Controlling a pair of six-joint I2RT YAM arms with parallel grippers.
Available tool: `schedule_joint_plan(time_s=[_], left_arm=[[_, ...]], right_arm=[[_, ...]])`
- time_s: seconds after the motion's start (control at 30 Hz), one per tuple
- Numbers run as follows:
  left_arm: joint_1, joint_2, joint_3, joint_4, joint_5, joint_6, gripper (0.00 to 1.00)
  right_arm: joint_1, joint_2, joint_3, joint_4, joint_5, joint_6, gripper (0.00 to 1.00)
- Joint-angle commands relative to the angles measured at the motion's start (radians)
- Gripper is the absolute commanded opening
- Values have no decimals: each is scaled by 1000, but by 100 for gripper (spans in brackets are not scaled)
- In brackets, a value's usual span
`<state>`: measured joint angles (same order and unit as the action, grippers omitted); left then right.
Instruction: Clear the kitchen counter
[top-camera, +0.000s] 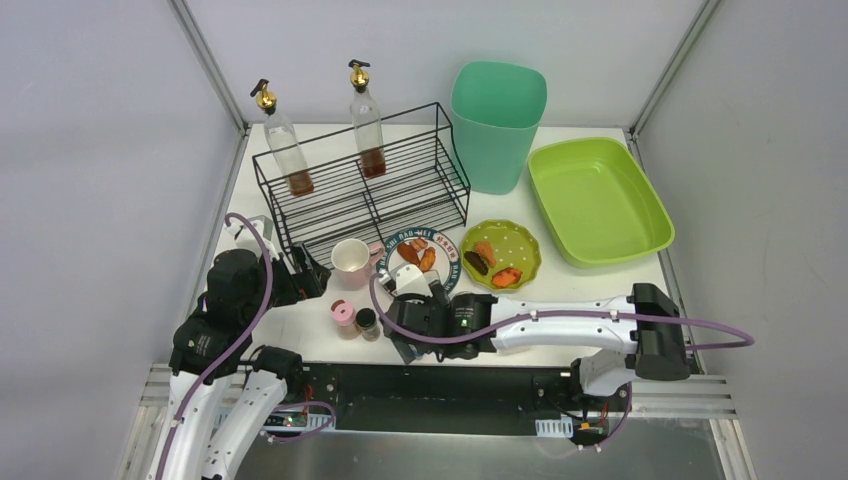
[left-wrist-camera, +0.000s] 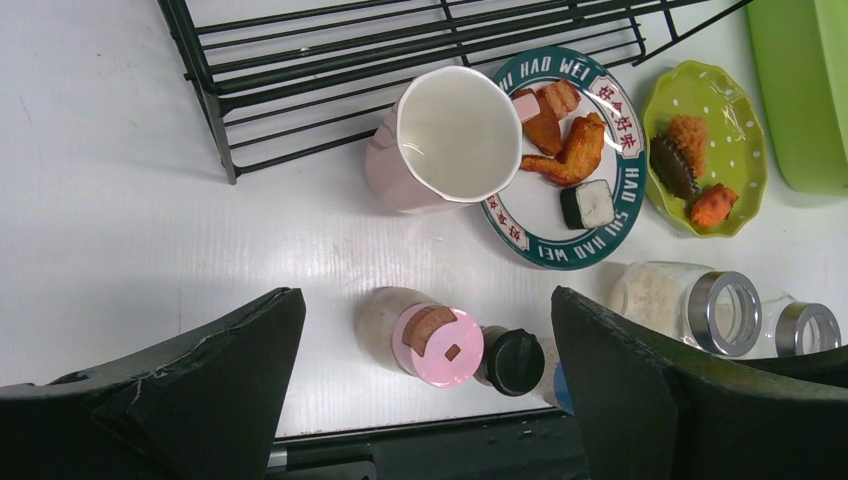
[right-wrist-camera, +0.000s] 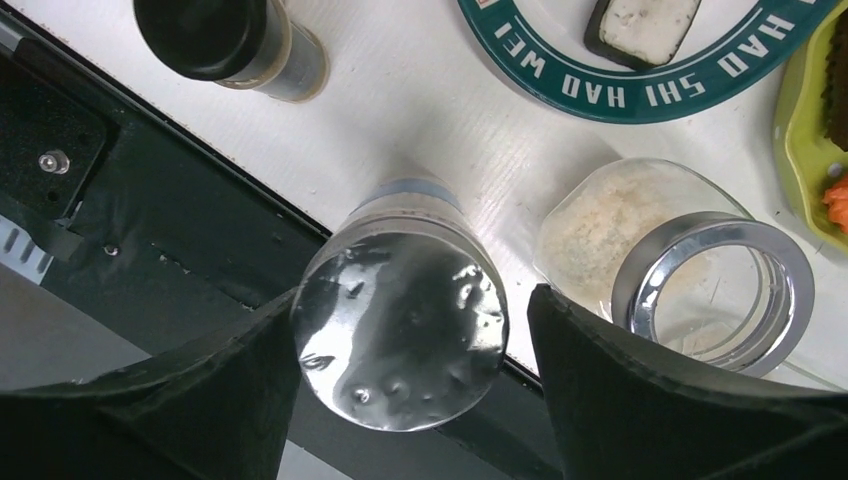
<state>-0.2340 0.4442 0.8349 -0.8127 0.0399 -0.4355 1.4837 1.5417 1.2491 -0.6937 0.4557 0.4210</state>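
Observation:
The white kitchen counter (top-camera: 600, 285) holds a pink mug (top-camera: 350, 258), a teal-rimmed plate (top-camera: 453, 270) with fried pieces, and a green dotted plate (top-camera: 527, 248) with food. A pink-lidded shaker (left-wrist-camera: 437, 345) and a black-lidded shaker (left-wrist-camera: 515, 362) stand at the front edge. My left gripper (left-wrist-camera: 425, 300) is open and empty above them. My right gripper (right-wrist-camera: 412, 300) is open, its jaws either side of a silver-capped jar (right-wrist-camera: 400, 330) at the counter's front edge. The left finger (right-wrist-camera: 240, 380) touches the cap; the right finger stands apart.
A black wire rack (top-camera: 360, 190) with two pump bottles stands at the back. A teal bin (top-camera: 497, 125) and a lime-green tray (top-camera: 598, 200) are at the back right. Two glass jars with metal rings (left-wrist-camera: 720, 312) stand right of the shakers. The black front rail (right-wrist-camera: 120, 200) runs below the edge.

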Motion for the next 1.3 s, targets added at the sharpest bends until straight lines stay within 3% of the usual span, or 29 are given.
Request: schedule_joint_plan(time_s=[0.0, 0.3, 0.73, 1.03, 1.17, 1.27], left_arm=[[8, 8, -10, 33, -17, -12, 99], [8, 11, -13, 37, -11, -9, 99], [9, 6, -16, 37, -12, -12, 99], [9, 4, -17, 38, -16, -14, 99], [9, 4, -18, 38, -18, -13, 99], [9, 0, -20, 37, -16, -13, 99]], right_arm=[[16, -84, -64, 121, 57, 27, 82], [71, -112, -179, 304, 191, 5, 81], [121, -130, -264, 395, 354, 62, 68], [173, -155, -299, 450, 478, 77, 39], [178, -160, -206, 409, 534, 50, 30], [178, -160, -103, 349, 571, 8, 28]])
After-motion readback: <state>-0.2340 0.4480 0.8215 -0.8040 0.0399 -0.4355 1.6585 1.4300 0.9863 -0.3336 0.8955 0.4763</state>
